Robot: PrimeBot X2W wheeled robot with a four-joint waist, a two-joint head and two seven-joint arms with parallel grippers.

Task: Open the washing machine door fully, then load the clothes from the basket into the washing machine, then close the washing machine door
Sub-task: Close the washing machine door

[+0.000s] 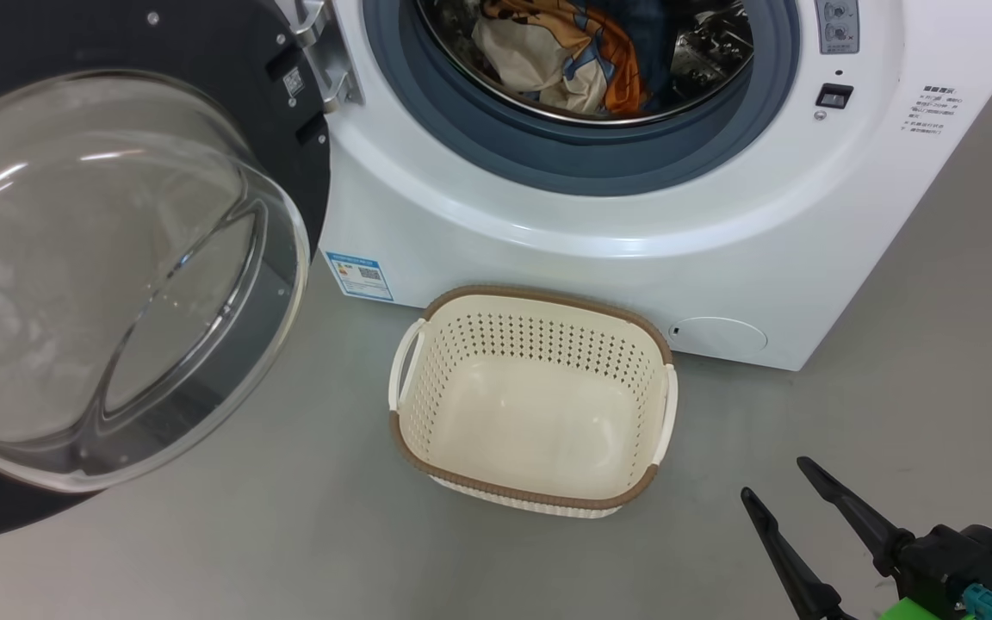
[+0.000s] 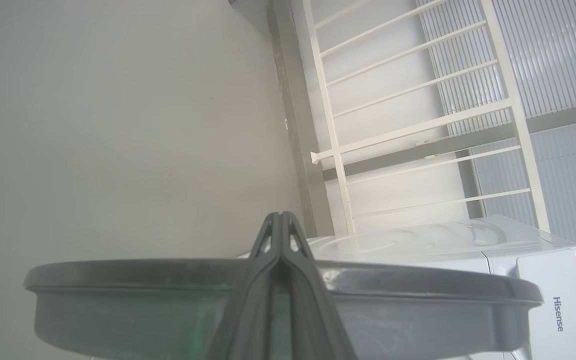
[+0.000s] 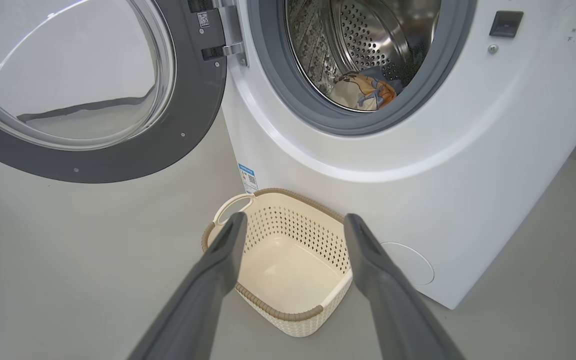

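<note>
one cream perforated basket point(image 1: 539, 340), brown-rimmed

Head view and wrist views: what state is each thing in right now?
Round glossy black washing machine door with glass bowl window: wide open.
White front-loading washing machine: drum open, loaded.
Cream, orange and blue clothes: inside the drum.
Cream perforated plastic basket: upright on floor, empty.
Left gripper: shut, by the door's rim.
Right gripper: open, holding nothing.

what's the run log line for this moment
door open | clothes in washing machine | basket empty | left claw shut | right claw open, empty
</note>
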